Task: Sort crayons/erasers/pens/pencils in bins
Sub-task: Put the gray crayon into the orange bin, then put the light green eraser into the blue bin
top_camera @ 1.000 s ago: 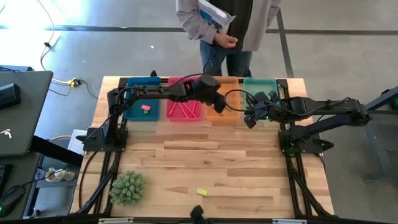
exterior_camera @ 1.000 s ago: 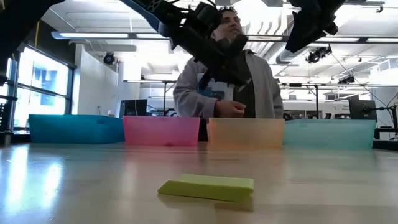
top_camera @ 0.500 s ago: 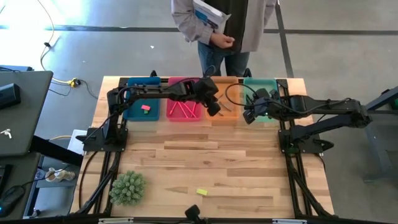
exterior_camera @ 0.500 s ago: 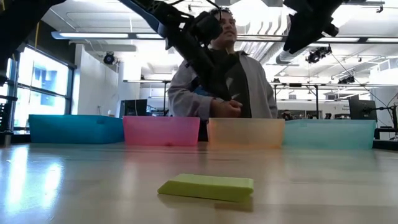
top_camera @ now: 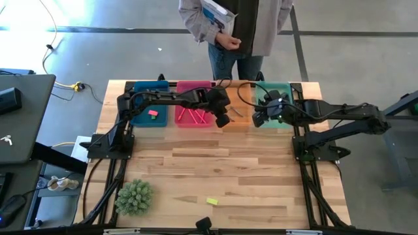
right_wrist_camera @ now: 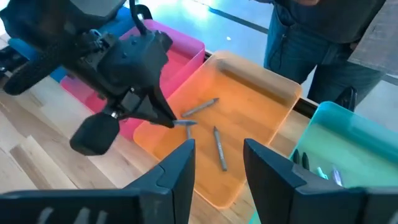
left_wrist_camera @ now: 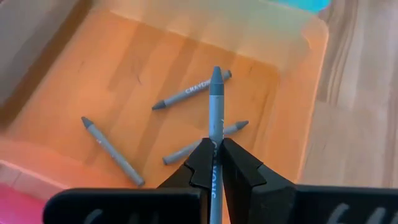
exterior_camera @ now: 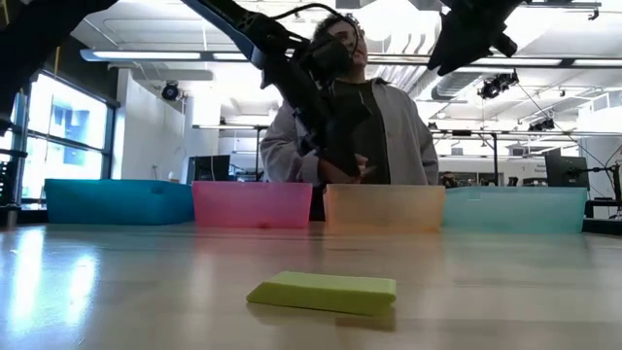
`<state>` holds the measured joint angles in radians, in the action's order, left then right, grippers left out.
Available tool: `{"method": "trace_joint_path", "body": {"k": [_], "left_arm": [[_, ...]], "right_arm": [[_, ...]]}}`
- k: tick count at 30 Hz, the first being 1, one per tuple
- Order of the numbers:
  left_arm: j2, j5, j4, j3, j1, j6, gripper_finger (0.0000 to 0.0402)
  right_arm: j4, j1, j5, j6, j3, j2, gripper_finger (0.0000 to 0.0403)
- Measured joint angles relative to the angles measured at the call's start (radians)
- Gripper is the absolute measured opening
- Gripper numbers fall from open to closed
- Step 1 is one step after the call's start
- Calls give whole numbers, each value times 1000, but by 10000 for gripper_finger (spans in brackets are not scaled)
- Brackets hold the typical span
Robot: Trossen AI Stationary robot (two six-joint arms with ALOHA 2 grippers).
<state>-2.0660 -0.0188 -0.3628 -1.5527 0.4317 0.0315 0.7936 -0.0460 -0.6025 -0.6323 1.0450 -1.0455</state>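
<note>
Left gripper (left_wrist_camera: 213, 163) clamped on crayon (left_wrist_camera: 215, 118), has slid back toward near edge of orange bin (left_wrist_camera: 314, 74); we judge release imminent. Right gripper (right_wrist_camera: 216, 163) apart, waiting.

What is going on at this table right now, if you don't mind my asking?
The left gripper, shut on a grey crayon, holds it above the orange bin, where three crayons already lie. The right gripper hangs open near the orange and teal bins. A yellow-green eraser remains on the table.
</note>
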Motion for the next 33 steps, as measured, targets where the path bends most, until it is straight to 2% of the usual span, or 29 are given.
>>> {"method": "trace_joint_path", "body": {"k": [16, 30, 33], "left_arm": [[-30, 52, -15, 1, -3, 0, 12], [-30, 41, -15, 1, 0, 9, 109], [-30, 34, -78, -40, 9, 9, 125]], "right_arm": [[-19, 3, 11, -38, 0, -148, 128], [-20, 72, 27, -79, 0, -161, 128], [-21, 83, 27, -77, 0, -161, 128]]}}
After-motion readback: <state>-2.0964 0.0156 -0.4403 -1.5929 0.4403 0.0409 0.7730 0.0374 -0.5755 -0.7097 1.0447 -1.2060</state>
